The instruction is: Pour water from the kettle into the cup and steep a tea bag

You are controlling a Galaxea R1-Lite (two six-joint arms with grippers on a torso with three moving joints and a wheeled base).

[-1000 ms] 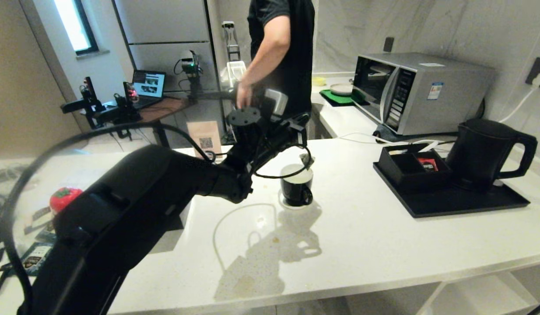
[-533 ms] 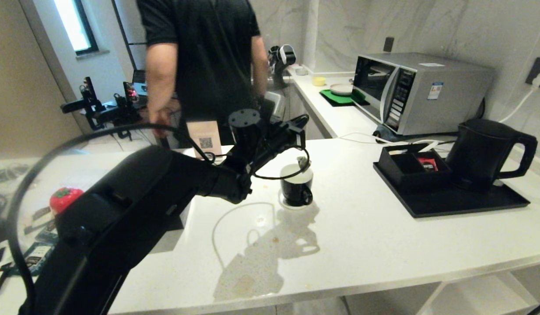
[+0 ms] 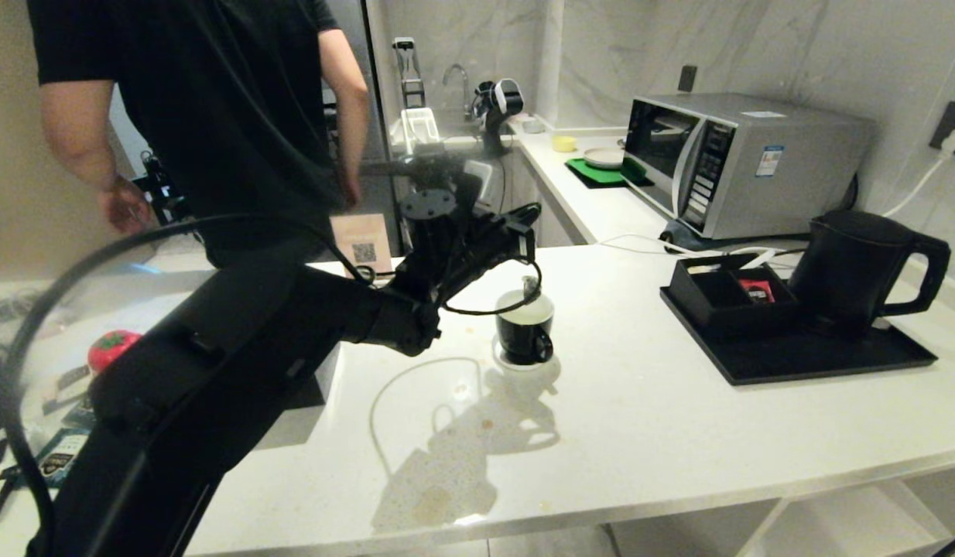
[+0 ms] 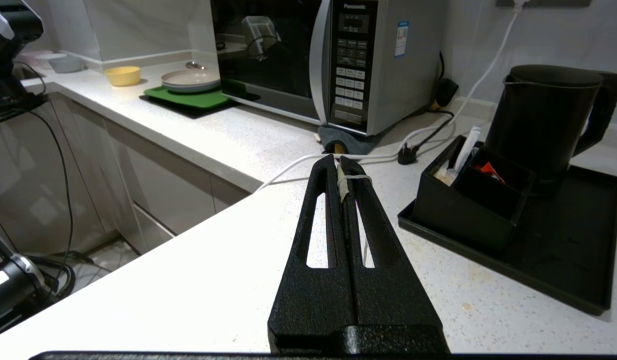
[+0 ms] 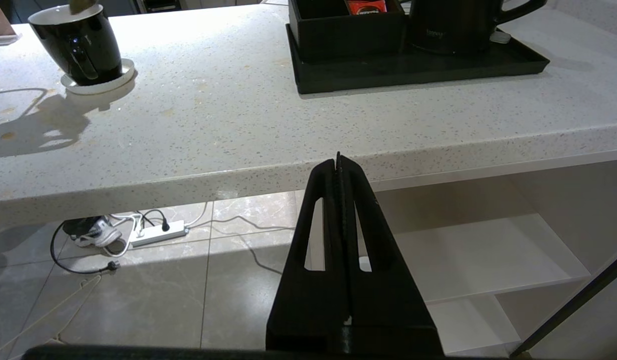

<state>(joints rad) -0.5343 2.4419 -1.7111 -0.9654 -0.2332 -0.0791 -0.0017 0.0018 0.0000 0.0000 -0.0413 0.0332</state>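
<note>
Head view shows the left gripper [image 3: 530,288] reaching across the surface [image 3: 640,418], poised above the cup [image 3: 525,330], the kettle [image 3: 860,267] standing well apart on a black tray [image 3: 802,357]. Left wrist view reveals its jaws clenched on the tea bag [image 4: 343,185] string. Right gripper [image 5: 338,165], jaws clenched empty, is held level in front of the surface edge.
</note>
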